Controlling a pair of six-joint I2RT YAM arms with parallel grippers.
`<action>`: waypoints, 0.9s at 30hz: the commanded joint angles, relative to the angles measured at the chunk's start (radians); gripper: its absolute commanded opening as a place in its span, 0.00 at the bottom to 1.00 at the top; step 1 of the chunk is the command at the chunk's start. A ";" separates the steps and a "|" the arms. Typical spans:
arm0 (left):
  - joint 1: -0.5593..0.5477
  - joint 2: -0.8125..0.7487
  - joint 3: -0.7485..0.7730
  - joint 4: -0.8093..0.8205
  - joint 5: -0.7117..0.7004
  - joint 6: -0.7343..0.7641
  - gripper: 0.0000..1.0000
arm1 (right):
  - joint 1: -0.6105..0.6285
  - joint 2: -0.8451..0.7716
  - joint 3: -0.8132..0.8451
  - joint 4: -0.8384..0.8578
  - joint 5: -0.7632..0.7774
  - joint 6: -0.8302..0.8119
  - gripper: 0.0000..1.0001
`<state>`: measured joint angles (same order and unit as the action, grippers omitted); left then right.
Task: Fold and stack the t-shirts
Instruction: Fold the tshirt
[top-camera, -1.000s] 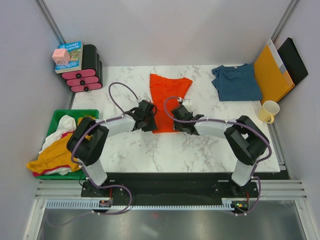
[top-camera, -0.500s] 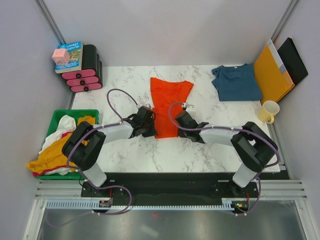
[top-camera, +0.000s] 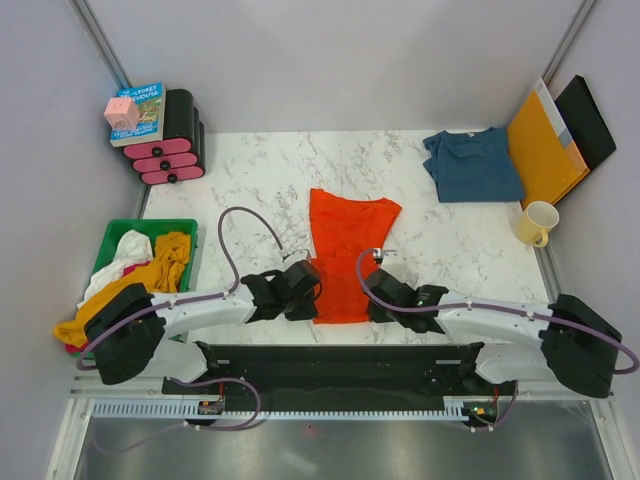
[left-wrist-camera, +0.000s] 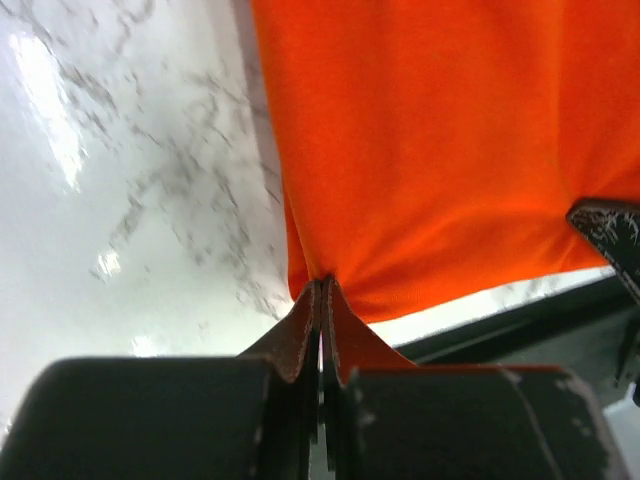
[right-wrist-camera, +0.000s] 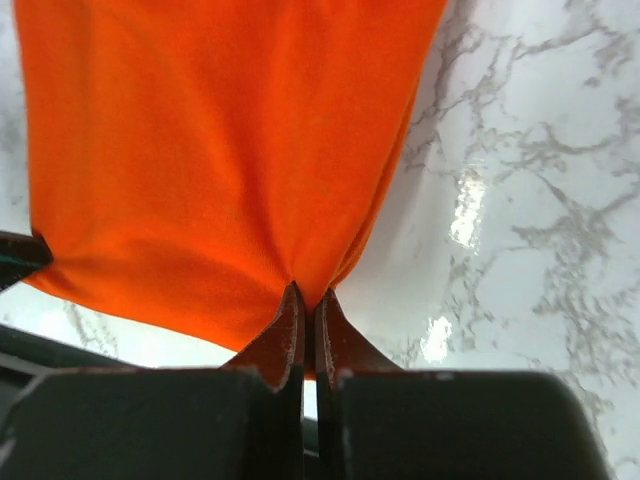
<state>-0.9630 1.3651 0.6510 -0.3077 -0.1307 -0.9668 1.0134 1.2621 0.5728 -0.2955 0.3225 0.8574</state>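
Observation:
The orange-red t-shirt (top-camera: 347, 250) lies as a narrow folded strip down the middle of the marble table, its near end at the front edge. My left gripper (top-camera: 312, 296) is shut on the shirt's near left corner (left-wrist-camera: 330, 270). My right gripper (top-camera: 372, 298) is shut on the near right corner (right-wrist-camera: 310, 285). In both wrist views the cloth (right-wrist-camera: 220, 150) puckers into the closed fingertips. The dark teal-blue t-shirt (top-camera: 472, 165) lies folded at the back right, apart from both grippers.
A green bin (top-camera: 115, 238) with mustard-yellow and white garments stands at the left. A yellow mug (top-camera: 537, 222), an orange-yellow envelope (top-camera: 545, 145) and a black panel are at the right. Pink-and-black drawers (top-camera: 170, 150) and a book sit at the back left.
Both grippers have shut on the orange-red shirt's near corners and pulled it toward the front edge of the table. The arms are now stretched low along the near edge.

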 joint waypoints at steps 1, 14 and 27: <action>-0.081 -0.109 0.024 -0.129 -0.125 -0.148 0.02 | 0.017 -0.157 0.021 -0.149 0.085 0.049 0.00; -0.137 -0.152 0.167 -0.243 -0.254 -0.138 0.02 | 0.021 -0.193 0.140 -0.228 0.138 0.002 0.00; -0.144 -0.119 0.139 -0.257 -0.225 -0.171 0.53 | 0.021 -0.185 0.128 -0.223 0.135 -0.003 0.00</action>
<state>-1.0973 1.2602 0.8173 -0.5495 -0.3378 -1.0779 1.0325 1.0824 0.6868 -0.5159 0.4274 0.8597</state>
